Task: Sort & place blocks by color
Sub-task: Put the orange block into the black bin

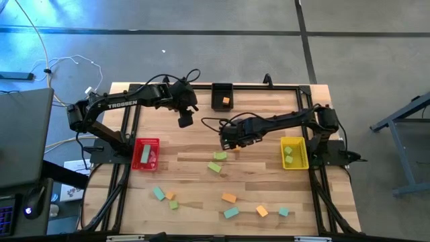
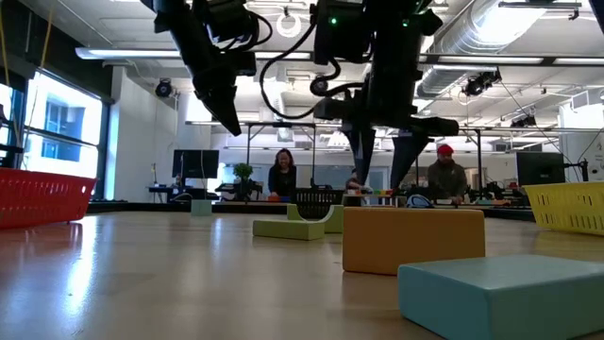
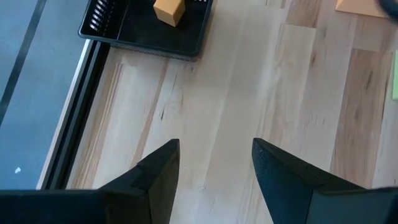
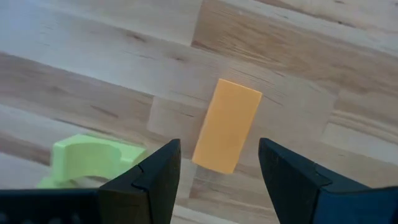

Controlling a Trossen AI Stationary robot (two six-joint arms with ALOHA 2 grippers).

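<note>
My right gripper point(image 1: 228, 141) hangs open over the middle of the table, fingers pointing down. In its wrist view an orange block point(image 4: 227, 134) lies flat on the wood below, between the two fingers point(image 4: 155, 171) and untouched. A yellow-green arched block point(image 4: 93, 155) lies beside it. My left gripper point(image 1: 186, 119) hovers open above bare wood near the black bin point(image 1: 222, 96), which holds an orange block point(image 3: 169, 10). More orange, teal and green blocks lie scattered toward the near edge, such as an orange one point(image 1: 229, 197) and a teal one point(image 1: 230, 212).
A red bin point(image 1: 146, 153) with a teal block stands at the left. A yellow bin point(image 1: 293, 152) with green blocks stands at the right. Two green blocks point(image 1: 217, 161) lie just near of my right gripper. People sit in the room beyond the table.
</note>
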